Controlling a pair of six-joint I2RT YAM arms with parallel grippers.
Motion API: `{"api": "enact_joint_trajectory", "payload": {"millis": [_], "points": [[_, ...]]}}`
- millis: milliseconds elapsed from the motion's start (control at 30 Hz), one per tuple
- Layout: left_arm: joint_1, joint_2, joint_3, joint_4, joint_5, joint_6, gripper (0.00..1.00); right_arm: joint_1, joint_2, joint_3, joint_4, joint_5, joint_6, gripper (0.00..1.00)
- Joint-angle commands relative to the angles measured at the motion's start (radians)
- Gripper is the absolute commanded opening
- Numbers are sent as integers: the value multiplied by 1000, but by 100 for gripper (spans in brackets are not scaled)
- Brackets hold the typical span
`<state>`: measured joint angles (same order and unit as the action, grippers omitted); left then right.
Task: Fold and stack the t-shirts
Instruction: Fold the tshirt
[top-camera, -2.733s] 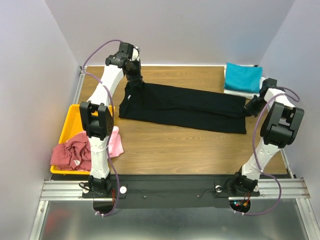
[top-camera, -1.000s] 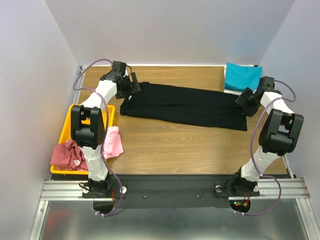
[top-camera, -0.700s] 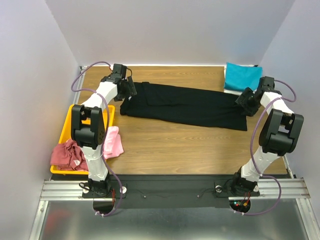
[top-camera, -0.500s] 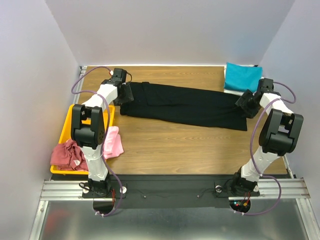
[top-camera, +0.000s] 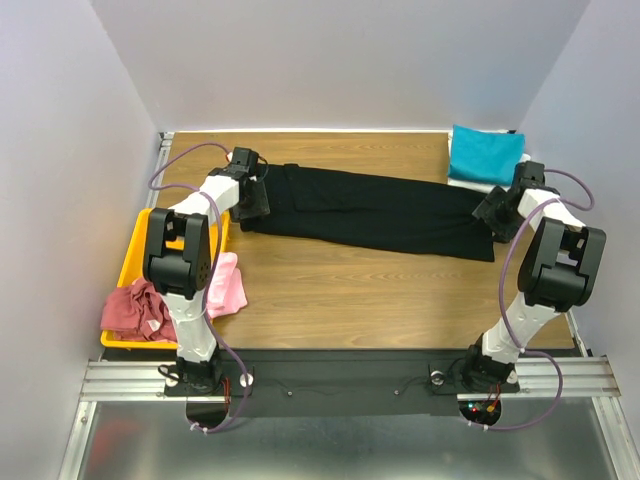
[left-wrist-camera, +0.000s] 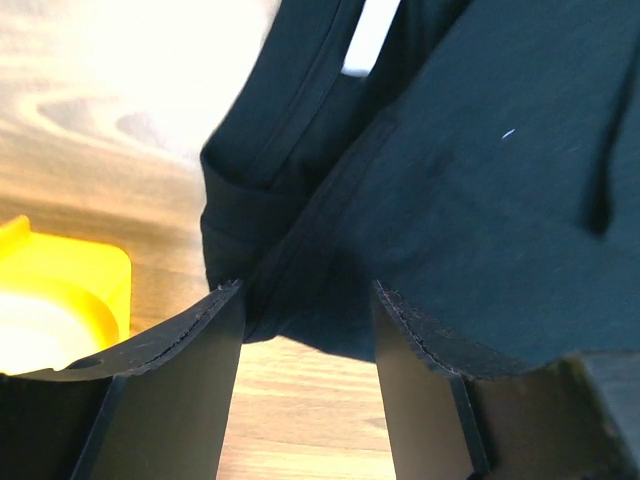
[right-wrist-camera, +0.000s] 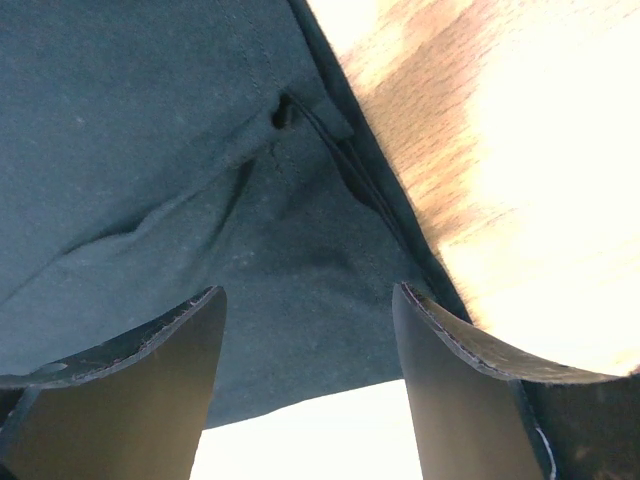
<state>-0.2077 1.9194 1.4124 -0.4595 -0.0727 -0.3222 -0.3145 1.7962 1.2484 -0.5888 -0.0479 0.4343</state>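
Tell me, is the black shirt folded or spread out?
Partly folded: the black shirt lies as a long narrow band across the table, with overlapping layers at its left end.

From above we see only a sliver of the folded white cloth t-shirt (top-camera: 465, 183) beneath the folded teal cloth t-shirt (top-camera: 485, 153); the white-linked left arm (top-camera: 190, 300) hides part of the yellow plastic tray (top-camera: 135, 250), of the crumpled dusty red cloth t-shirt (top-camera: 128, 308) and of the pink cloth t-shirt (top-camera: 232, 285); both wrist views cut the large black cloth t-shirt (left-wrist-camera: 480, 200) off at their edges; glare bleaches the brown wooden table (right-wrist-camera: 540, 150); the tray's corner looks blurred.
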Motion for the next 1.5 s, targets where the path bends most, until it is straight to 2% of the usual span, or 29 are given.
{"api": "enact_joint_trajectory", "payload": {"millis": [0, 267, 333, 500, 567, 600, 700, 867, 1167, 1467], "points": [[-1, -95, -35, 5, 11, 25, 63, -8, 22, -35, 21, 42, 4, 73], [-2, -137, -59, 10, 20, 28, 63, -9, 38, -98, 4, 100, -6, 71], [-1, -141, -55, 10, 28, 32, 63, -12, 57, -106, 4, 109, -6, 67], [1, -157, -53, 16, 39, 43, 64, -15, 100, -110, -11, 129, -12, 40], [-1, -163, -64, 27, 42, 44, 64, -17, 104, -110, -28, 143, -20, 33], [-1, -166, -78, 38, 53, 45, 64, -17, 101, -109, -34, 160, -26, 23], [-1, -169, -113, 67, 105, 43, 64, -20, 97, -98, -58, 209, -49, 13], [-1, -198, -168, 111, 146, 55, 64, -40, 107, -80, -92, 304, -86, 2], [-1, -261, -233, 125, 175, 100, 64, -165, 103, -49, -105, 411, -129, 1], [-19, -301, -312, 159, 258, 98, 64, -277, 86, -23, -111, 439, -147, 1]]}}
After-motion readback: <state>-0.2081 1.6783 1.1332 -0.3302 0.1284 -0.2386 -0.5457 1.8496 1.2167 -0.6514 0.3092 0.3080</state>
